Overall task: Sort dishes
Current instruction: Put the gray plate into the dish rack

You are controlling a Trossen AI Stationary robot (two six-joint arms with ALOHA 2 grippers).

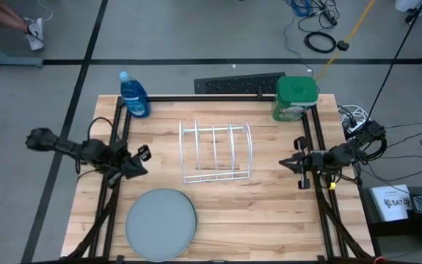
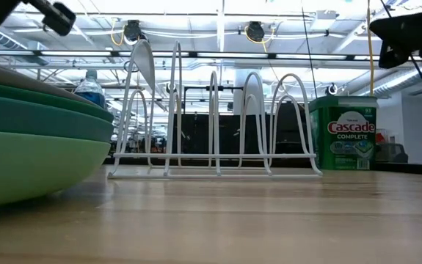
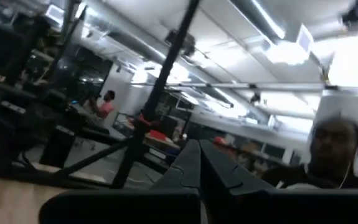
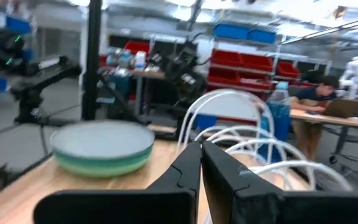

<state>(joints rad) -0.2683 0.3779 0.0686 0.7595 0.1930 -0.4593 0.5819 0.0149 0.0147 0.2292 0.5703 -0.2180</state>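
Plates (image 1: 161, 224) sit stacked on the wooden table (image 1: 269, 213) near the rack (image 1: 216, 152); both hands (image 1: 139, 163) (image 1: 290, 163) pinched closed, empty.

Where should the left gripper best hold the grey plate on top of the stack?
Probably at the rim of the grey plate, on the side facing the left gripper. The plate lies flat on the stack, so only its thin edge offers a hold.
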